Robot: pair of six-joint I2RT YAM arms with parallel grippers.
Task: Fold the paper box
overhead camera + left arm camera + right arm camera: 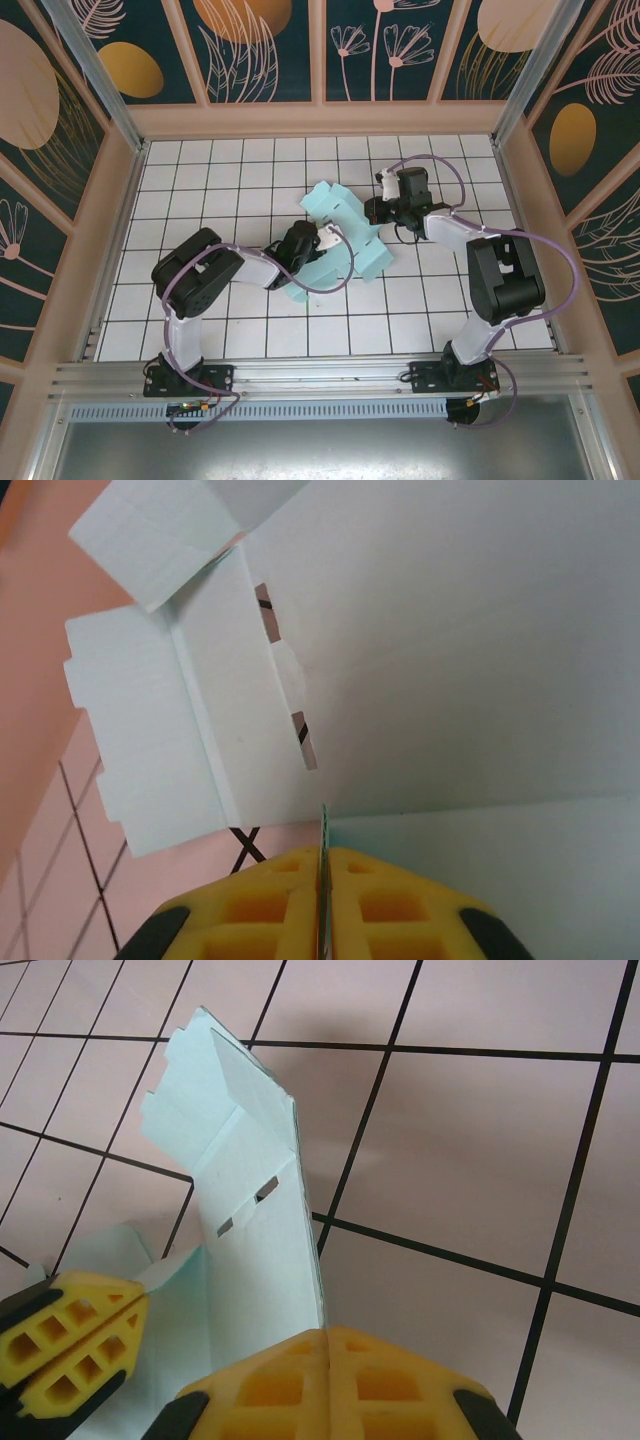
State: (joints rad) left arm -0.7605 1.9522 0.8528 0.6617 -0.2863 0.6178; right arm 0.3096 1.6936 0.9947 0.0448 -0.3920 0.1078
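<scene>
At centre of the white, black-gridded tabletop [230,170], the pale mint thin-card paper box [372,255] is lying part-unfolded, flaps spreading out, btwn both arms. The left tool [322,240] is sitting on its near-left side and the right tool [385,212] on its far-right side. So the paper box is lying to the right of the left tool and to the left of the right tool, w/ both touching it and neither arm nearer. Long axis is running approx diagonal, far end twd back wall, near end twd left arm's base; hard to fix w/ flaps raised.

Left wrist view: yellow pads of the left tool [323,865] are pressing together w/ a thin card edge in the seam, i.e. gripping a box wall.

Right wrist view: the right tool [328,1345] is clamping shut on the bottom edge of an upright panel carrying two small slots [265,1190]. A notched flap [185,1080] is sitting at the panel's far end.

Judging: mid-fold. Next move prob. turning on the left tool letting go of its wall and taking a new grip, w/ the right tool staying put.
</scene>
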